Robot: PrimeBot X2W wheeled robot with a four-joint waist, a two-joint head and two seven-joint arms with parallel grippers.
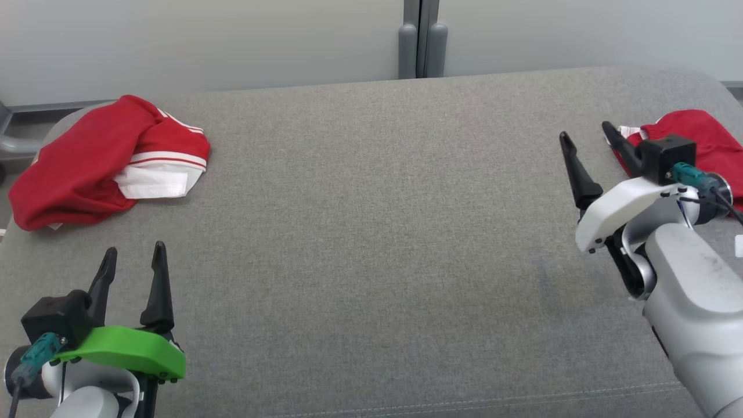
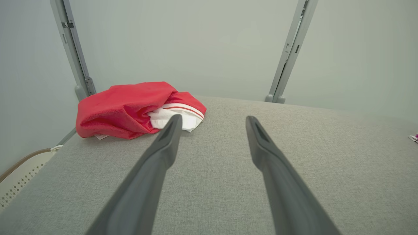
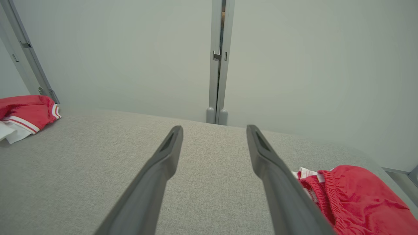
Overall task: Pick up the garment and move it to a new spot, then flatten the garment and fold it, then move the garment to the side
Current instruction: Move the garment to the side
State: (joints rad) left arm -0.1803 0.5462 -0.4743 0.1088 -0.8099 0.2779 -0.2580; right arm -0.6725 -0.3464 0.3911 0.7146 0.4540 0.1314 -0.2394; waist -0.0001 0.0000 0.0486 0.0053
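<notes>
A crumpled red garment with white trim (image 1: 98, 159) lies at the far left of the grey padded table (image 1: 371, 232); it also appears in the left wrist view (image 2: 130, 109) and at the left edge of the right wrist view (image 3: 23, 114). A second red garment (image 1: 705, 142) lies at the right edge, partly hidden behind my right wrist, and shows at the lower right of the right wrist view (image 3: 356, 195). My left gripper (image 1: 134, 255) stands open near the front left, short of the left garment. My right gripper (image 1: 586, 134) is open, raised just left of the right garment.
A pale wall with grey vertical posts (image 1: 422, 40) stands behind the table. The table's front seam (image 1: 522, 400) runs along the bottom. A small white object (image 1: 738, 245) sits at the right edge.
</notes>
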